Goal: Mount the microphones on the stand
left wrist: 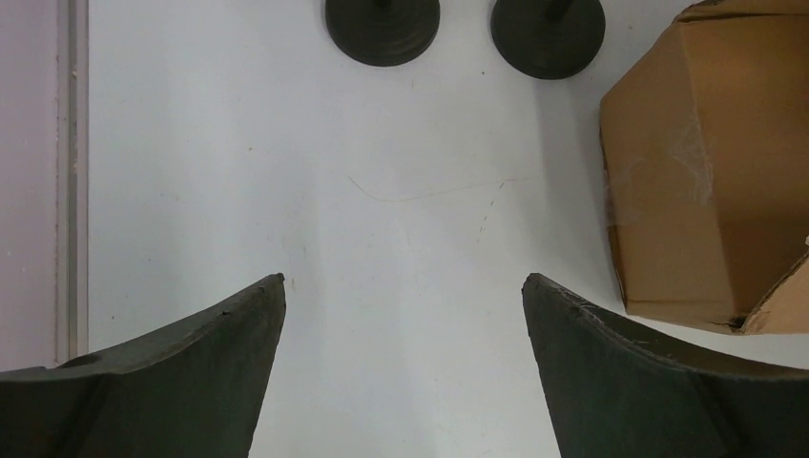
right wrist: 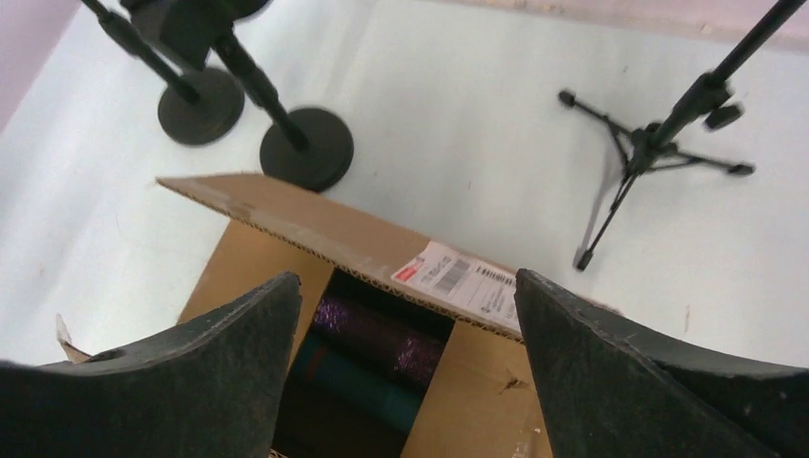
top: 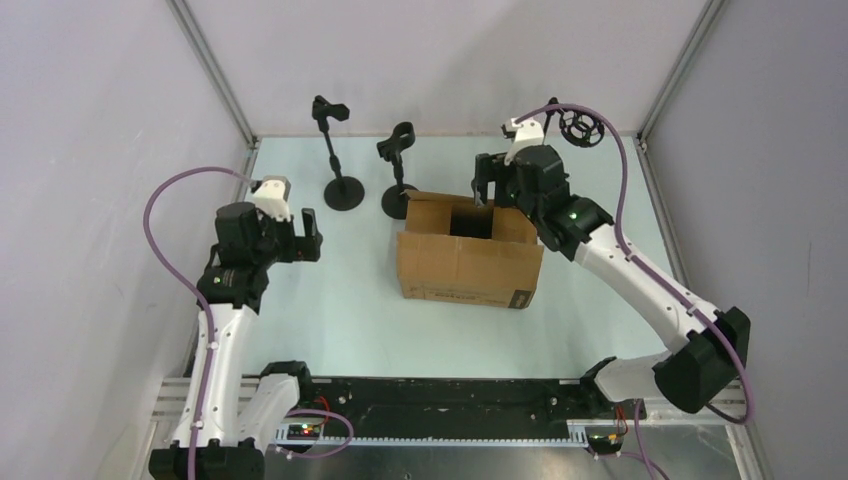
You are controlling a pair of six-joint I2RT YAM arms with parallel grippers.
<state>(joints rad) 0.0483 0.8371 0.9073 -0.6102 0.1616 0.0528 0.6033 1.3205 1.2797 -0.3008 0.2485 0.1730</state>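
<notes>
The right claw [right wrist: 403,277] hangs over an open brown box [right wrist: 315,224]. Its 2 fingers are spread wide apart and hold nothing. Right under this claw, down inside the box, lies the purple microphone [right wrist: 372,329]. It sparkles. It lies flat, in the gap between the 2 fingers. A blue microphone [right wrist: 358,382] lies just beside it, touching it, on the side closer to the claw's wrist. Below that the box is too dark to tell what is there.

Ahead of the right claw and to its left stand 2 black stands on the surface [right wrist: 458,86]: the near round-foot stand [right wrist: 307,148], just past the box flap, and the far round-foot stand [right wrist: 200,105] beside it. Ahead and to the right is a 3-legged stand [right wrist: 649,143], close behind the box.

The left claw [left wrist: 403,277] is also spread wide and holds nothing. It hangs over bare surface. The box is off to its right, and the 2 round feet are far ahead of it.
</notes>
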